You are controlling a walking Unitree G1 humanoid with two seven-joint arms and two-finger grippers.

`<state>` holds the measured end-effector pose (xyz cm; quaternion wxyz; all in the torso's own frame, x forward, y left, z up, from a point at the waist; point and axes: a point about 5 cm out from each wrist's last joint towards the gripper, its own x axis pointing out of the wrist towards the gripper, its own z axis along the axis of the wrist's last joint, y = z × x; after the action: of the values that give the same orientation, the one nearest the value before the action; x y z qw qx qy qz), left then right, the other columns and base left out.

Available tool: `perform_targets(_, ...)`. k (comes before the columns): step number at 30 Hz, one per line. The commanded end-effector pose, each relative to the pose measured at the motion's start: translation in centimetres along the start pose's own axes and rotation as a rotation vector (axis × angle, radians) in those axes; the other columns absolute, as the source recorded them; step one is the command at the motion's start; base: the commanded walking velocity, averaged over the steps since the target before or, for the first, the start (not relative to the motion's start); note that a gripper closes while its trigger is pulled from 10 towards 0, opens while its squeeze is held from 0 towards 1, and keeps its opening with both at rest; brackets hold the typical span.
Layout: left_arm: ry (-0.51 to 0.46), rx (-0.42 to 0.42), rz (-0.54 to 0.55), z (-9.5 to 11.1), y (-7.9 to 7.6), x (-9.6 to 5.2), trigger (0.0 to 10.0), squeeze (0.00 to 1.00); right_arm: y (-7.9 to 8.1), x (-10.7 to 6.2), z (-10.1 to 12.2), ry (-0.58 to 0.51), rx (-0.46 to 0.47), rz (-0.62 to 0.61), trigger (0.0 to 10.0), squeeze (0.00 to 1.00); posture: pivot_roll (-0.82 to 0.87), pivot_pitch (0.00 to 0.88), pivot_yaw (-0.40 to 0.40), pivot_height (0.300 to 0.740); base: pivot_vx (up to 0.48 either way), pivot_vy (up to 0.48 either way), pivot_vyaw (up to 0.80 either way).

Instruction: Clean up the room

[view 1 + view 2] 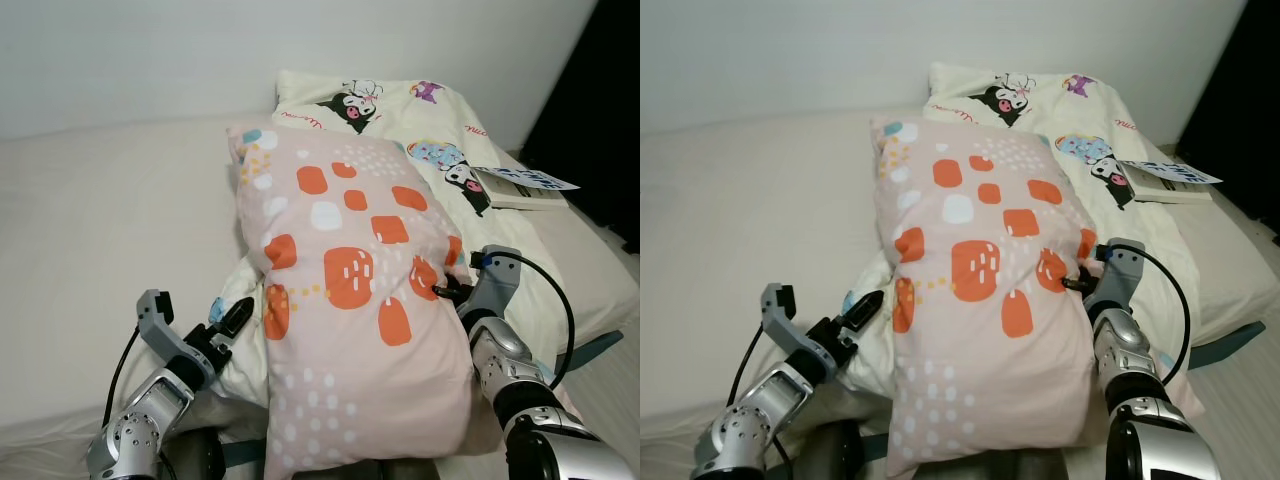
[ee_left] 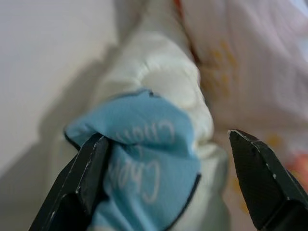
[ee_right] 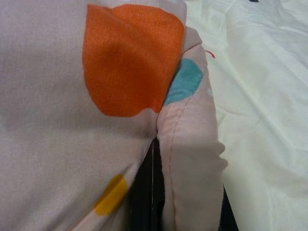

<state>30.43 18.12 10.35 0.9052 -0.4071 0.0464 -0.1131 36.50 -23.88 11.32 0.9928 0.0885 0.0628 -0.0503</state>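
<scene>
**Pink pillow held by the right gripper on the bed**

Pink pillow [image 1: 355, 290] with orange and white patches lies lengthwise at centre of the head view, running from 12 o'clock down to 6 o'clock, on top of a cream cartoon-print quilt [image 1: 440, 130] spread over the bed [image 1: 100, 250]

Left gripper [image 1: 232, 322] at 8 o'clock, against the pillow's left edge; jaws spread, a bunched cream fold with a blue printed patch [image 2: 144, 163] between them, touching one finger [image 2: 89, 173]

Right gripper [image 1: 450, 292] at 4 o'clock, at the pillow's right edge; wrist view shows pink fabric and seam [image 3: 187, 159] gathered over the fingers, jaws pinching the pillow edge

Book [image 1: 520, 185] lies on the quilt at 2 o'clock, well apart from the pillow
</scene>
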Motion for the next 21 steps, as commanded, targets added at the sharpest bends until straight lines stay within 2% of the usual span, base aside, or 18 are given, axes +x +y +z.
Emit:
perform_targets(1, -0.027, 0.031, 0.051, 0.5, 0.9, -0.2, 10.0, 1.0, -0.1, 0.0, -0.4, 0.028, 0.008, -0.009, 10.0, 0.0, -0.02, 0.257, -0.006, 0.546, 0.0, 0.0, 0.0)
perform_targets(3, -0.097, 0.096, 0.091, 2.5, 1.7, -0.2, 10.0, 1.0, -0.1, 0.0, -0.3, 0.025, 0.004, -0.006, 10.0, 0.0, -0.02, 0.257, -0.009, 0.546, 0.0, 0.0, 0.0)
perform_targets(4, -0.097, 0.096, 0.091, 2.5, 1.7, -0.2, 10.0, 1.0, -0.1, 0.0, -0.3, 0.025, 0.004, -0.006, 10.0, 0.0, -0.02, 0.257, -0.009, 0.546, 0.0, 0.0, 0.0)
perform_targets(5, -0.131, 0.115, 0.109, 3.5, 2.0, -0.2, 10.0, 1.0, 0.0, 0.1, -0.2, 0.024, 0.003, -0.004, 10.0, 0.0, -0.02, 0.256, -0.01, 0.546, 0.0, 0.0, 0.0)
perform_targets(6, -0.169, 0.141, 0.138, 4.6, 2.4, -0.3, 10.0, 0.7, 0.0, 0.1, -0.1, 0.022, 0.003, -0.001, 10.0, 0.0, -0.02, 0.254, -0.011, 0.546, 0.0, 0.0, 0.0)
perform_targets(7, -0.196, 0.152, 0.15, 5.6, 2.6, -0.4, 10.0, 0.04, 0.1, 0.1, -0.1, 0.021, 0.002, 0.001, 10.0, 0.0, -0.02, 0.254, -0.011, 0.546, 0.0, 0.0, 0.0)
perform_targets(8, -0.224, 0.174, 0.156, 6.7, 2.7, -0.5, 10.0, 0.0, 0.1, 0.1, 0.0, 0.02, 0.004, 0.003, 10.0, 0.0, -0.02, 0.254, -0.012, 0.546, 0.0, 0.0, 0.0)
perform_targets(9, -0.224, 0.174, 0.156, 6.7, 2.7, -0.5, 10.0, 0.0, 0.1, 0.1, 0.0, 0.02, 0.004, 0.003, 10.0, 0.0, -0.02, 0.254, -0.012, 0.546, 0.0, 0.0, 0.0)
perform_targets(11, -0.267, 0.169, 0.111, 9.0, 2.6, -0.9, 10.0, 0.0, 0.3, 0.2, 0.1, 0.018, 0.006, 0.009, 10.0, 0.0, -0.02, 0.252, -0.013, 0.546, 0.0, 0.0, 0.0)
perform_targets(12, -0.267, 0.169, 0.111, 9.0, 2.6, -0.9, 10.0, 0.0, 0.3, 0.2, 0.1, 0.018, 0.006, 0.009, 10.0, 0.0, -0.02, 0.252, -0.013, 0.546, 0.0, 0.0, 0.0)
perform_targets(13, -0.254, 0.133, -0.02, 9.9, 1.5, -1.1, 10.0, 1.0, 0.5, 0.3, 0.1, 0.018, 0.006, 0.014, 10.0, 0.0, -0.02, 0.252, -0.013, 0.546, 0.0, 0.0, 0.0)
perform_targets(16, -0.205, 0.12, -0.122, 9.6, 0.6, -1.3, 10.0, 1.0, 0.5, 0.3, 0.1, 0.019, 0.006, 0.017, 10.0, 0.0, -0.01, 0.251, -0.017, 0.546, 0.0, 0.0, 0.0)
perform_targets(19, -0.026, 0.113, -0.278, 6.6, -1.2, -1.9, 10.0, 1.0, 0.7, 0.3, 0.0, 0.022, 0.005, 0.023, 10.0, 0.0, -0.01, 0.253, -0.017, 0.546, 0.0, 0.0, 0.0)
perform_targets(20, 0.013, 0.106, -0.311, 5.7, -1.6, -2.0, 10.0, 1.0, 0.7, 0.3, -0.1, 0.022, 0.006, 0.024, 10.0, 0.0, -0.01, 0.253, -0.017, 0.546, 0.0, 0.0, 0.0)
perform_targets(21, 0.013, 0.106, -0.311, 5.7, -1.6, -2.0, 10.0, 1.0, 0.7, 0.3, -0.1, 0.022, 0.006, 0.024, 10.0, 0.0, -0.01, 0.253, -0.017, 0.546, 0.0, 0.0, 0.0)
